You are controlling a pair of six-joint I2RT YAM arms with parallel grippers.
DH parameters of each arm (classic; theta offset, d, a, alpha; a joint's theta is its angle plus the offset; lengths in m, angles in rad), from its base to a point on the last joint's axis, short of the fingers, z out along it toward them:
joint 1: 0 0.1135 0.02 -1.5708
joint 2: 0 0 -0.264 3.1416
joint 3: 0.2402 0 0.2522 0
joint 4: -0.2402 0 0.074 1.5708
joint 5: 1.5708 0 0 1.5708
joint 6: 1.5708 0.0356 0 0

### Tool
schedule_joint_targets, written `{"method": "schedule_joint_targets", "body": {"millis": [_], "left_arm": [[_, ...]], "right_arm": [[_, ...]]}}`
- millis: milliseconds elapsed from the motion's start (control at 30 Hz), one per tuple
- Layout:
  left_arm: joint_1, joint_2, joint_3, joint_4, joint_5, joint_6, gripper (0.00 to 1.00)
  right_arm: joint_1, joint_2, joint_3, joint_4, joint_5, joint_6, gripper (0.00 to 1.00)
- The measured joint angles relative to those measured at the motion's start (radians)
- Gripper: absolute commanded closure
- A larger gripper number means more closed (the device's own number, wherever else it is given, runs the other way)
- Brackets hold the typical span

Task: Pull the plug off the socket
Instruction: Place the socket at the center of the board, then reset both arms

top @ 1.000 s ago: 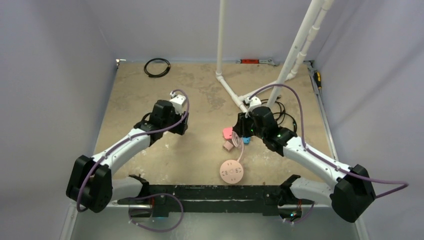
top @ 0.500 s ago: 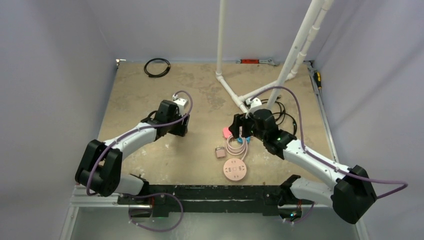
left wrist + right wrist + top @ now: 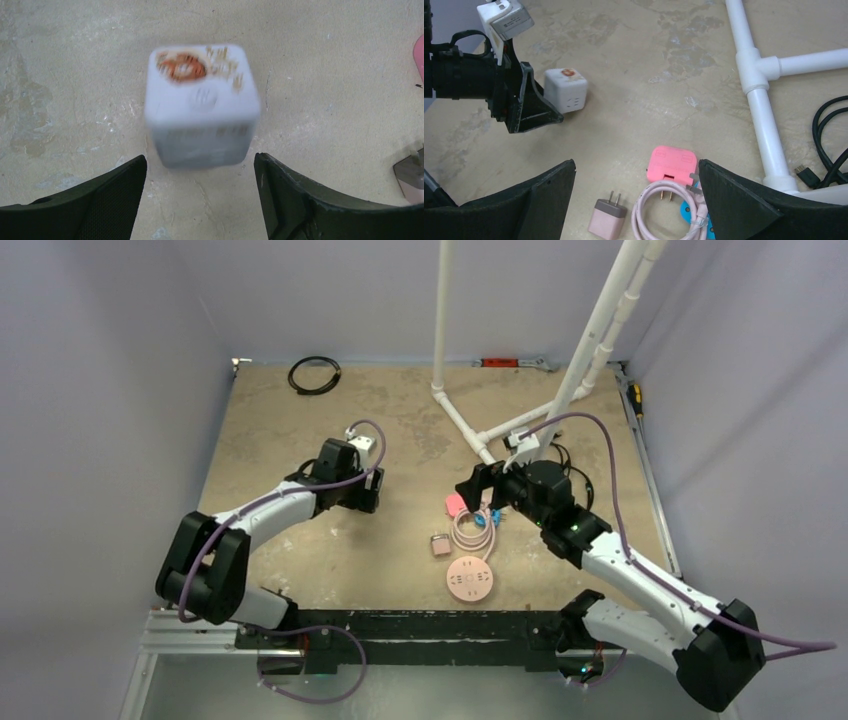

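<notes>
1. Right wrist view: the plug (image 3: 672,165) lies flat on the table (image 3: 634,60) at 6 o'clock, between the wide-spread fingers of the right gripper (image 3: 635,170), which grips nothing. Its bare brass prongs point toward 6 o'clock.
2. The socket (image 3: 566,90) stands at 10 o'clock, well apart from the plug. It is just ahead of the left gripper (image 3: 200,159), whose jaws are parted and hold nothing. Whether a fingertip brushes it is unclear.
3. Plug and socket look already separated. The right arm is nearer the plug, the left nearer the socket.
4. Plug: smooth pink plastic, a rounded square, beside a thin coiled cable (image 3: 659,205). Socket: white-grey cube, rounded edges, slotted faces, orange mark on top. Table: rough, blotchy tan.
</notes>
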Motion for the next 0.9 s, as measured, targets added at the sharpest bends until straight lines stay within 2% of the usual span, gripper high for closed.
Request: {"method": "schedule_joint_targets", "body": {"millis": [100,400,533,667,900], "left_arm": [[0.002,0.012,0.0,-0.001,0.001,0.0,0.1],[0.005,-0.061,0.0,0.001,0.003,0.0,0.03],[0.005,-0.196,-0.006,0.026,-0.003,0.0,0.01],[0.005,-0.398,-0.007,0.072,-0.053,0.008,0.01],[0.005,-0.698,-0.005,0.136,-0.258,-0.003,0.0]], "right_arm": [[0.0,-0.005,0.0,-0.001,0.0,-0.002,0.04],[0.0,-0.135,-0.016,-0.014,0.002,-0.009,0.03],[0.0,-0.214,-0.037,-0.014,0.019,-0.035,0.03],[0.0,-0.291,-0.048,-0.014,0.055,-0.065,0.01],[0.0,-0.448,-0.049,0.021,0.144,-0.103,0.01]]}}
